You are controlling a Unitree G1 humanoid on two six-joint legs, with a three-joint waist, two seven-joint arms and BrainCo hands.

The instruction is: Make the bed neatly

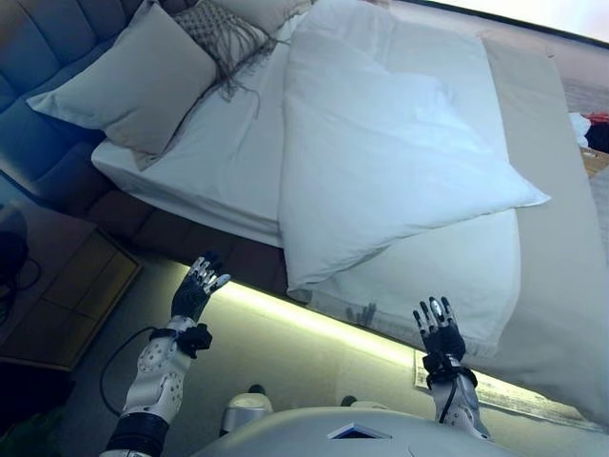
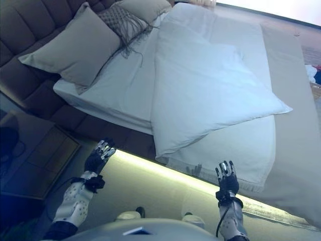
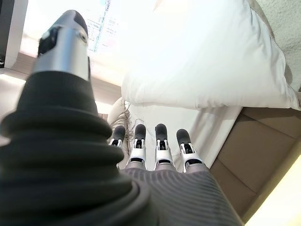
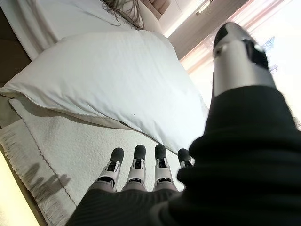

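Note:
A white duvet lies crumpled and skewed across the bed, one corner hanging over the near edge and another pointing right. Under it a cream fringed blanket covers the foot half, also seen as the blanket. A beige pillow and a fringed cushion rest at the headboard on the white sheet. My left hand is raised open just short of the bed's side. My right hand is open too, just before the blanket's fringe. Neither touches any cloth.
A padded dark headboard stands at the left. A wooden bedside table sits at lower left. A glowing light strip runs under the bed's side. Some items lie past the bed at far right.

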